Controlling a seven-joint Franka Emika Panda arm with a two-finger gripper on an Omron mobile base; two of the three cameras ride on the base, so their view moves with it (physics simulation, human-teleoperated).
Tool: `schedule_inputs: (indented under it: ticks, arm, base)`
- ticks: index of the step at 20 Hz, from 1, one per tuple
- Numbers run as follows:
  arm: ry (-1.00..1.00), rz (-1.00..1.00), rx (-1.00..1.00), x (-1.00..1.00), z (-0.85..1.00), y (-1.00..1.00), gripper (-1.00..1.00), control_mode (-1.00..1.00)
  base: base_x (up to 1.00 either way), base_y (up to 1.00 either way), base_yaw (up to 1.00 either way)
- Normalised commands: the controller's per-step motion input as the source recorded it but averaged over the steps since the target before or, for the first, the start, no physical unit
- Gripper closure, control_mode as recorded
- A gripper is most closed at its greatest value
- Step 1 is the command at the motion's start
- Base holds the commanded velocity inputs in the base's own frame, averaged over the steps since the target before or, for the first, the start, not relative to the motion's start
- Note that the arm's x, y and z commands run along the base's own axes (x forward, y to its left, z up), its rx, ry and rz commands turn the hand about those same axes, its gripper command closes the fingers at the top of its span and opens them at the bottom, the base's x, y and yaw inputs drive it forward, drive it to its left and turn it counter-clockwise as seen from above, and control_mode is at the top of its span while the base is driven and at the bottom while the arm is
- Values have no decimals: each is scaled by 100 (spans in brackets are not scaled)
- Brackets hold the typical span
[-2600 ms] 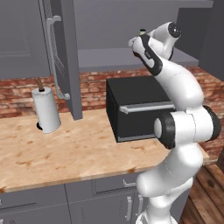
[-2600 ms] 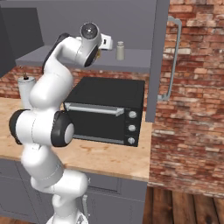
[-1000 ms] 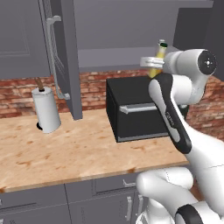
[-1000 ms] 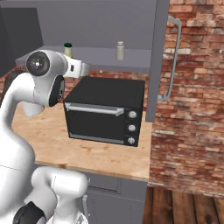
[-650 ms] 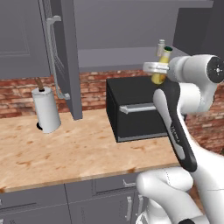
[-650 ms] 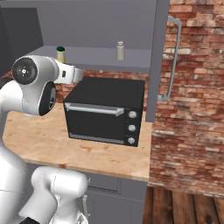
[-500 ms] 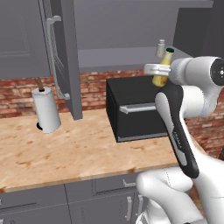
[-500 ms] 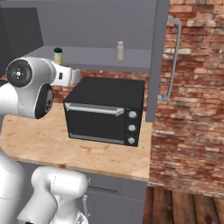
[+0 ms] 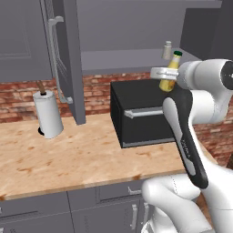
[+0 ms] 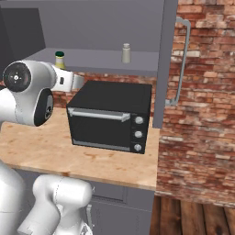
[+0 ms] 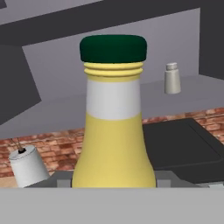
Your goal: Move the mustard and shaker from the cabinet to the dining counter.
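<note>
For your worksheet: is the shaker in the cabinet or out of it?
In. The shaker stands upright on the cabinet shelf, above the oven.

The white arm rose from the base, bent sharply at the elbow, and carried its wrist high and level. The gripper (image 9: 167, 74) pointed sideways, its jaws closed about the lower body of the mustard (image 9: 169, 72), which stood nearly upright, slightly tilted.
</note>
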Motion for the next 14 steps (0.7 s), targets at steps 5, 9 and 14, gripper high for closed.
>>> schedule_inputs:
  ticks: [5,9,14]
  arm:
    - [0,0,0,0,0,0,100,100]
    - [0,0,0,0,0,0,100,100]
    - [0,0,0,0,0,0,100,100]
  base:
    - [-2,0,0]
    - [-35,3,4]
    - [-49,4,0]
